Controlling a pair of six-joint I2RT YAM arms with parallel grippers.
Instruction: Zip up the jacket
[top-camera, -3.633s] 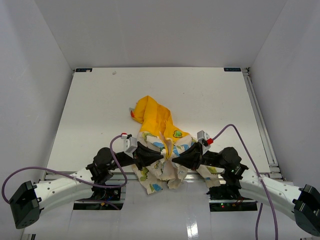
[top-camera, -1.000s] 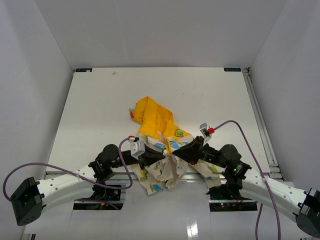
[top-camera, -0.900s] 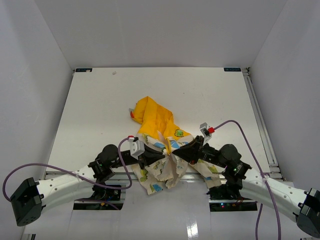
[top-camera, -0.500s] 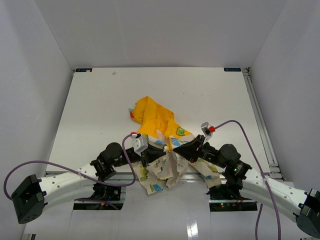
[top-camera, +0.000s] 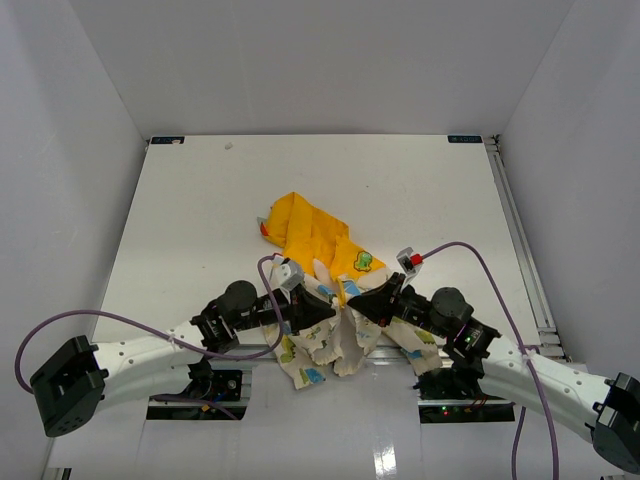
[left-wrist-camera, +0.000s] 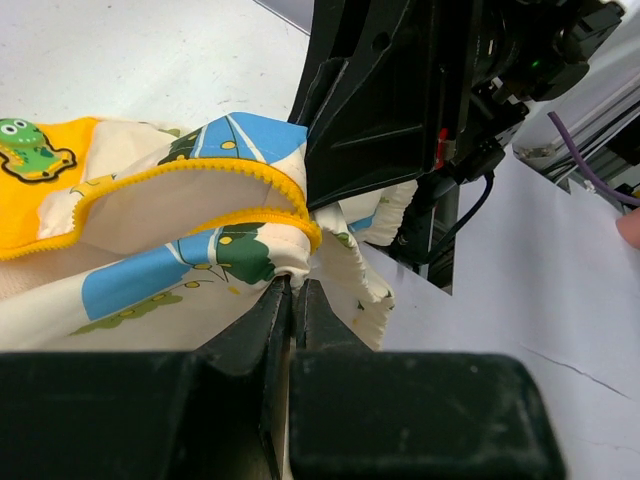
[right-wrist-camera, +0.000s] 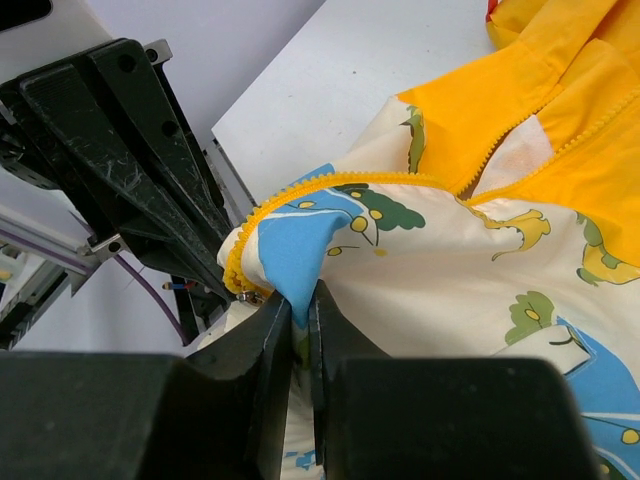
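1. Jacket (top-camera: 310, 235): crumpled at the middle of the near edge of the table (top-camera: 400, 190), between the two arms. Yellow-orange hood end reaching away toward the table's middle; cream printed end bunched at the near edge, with a fold hanging over it.
2. Zipper strip (right-wrist-camera: 340, 179): yellow toothed edging, running in a curve along a raised fold of printed fabric. Two front edges apart, not joined.
3. Left gripper (left-wrist-camera: 293, 290): jaws pressed together on a pinch of the cream and blue fabric just below the yellow edging. Black body of the other arm close ahead in the wrist view.
4. Right gripper (right-wrist-camera: 300, 305): jaws clamped on a blue printed fold just beside the end of the yellow edging. Faces the left gripper, tips near each other over the near hem.
5. Purple cable (top-camera: 470, 247): arching from the right wrist back toward the arm's base.
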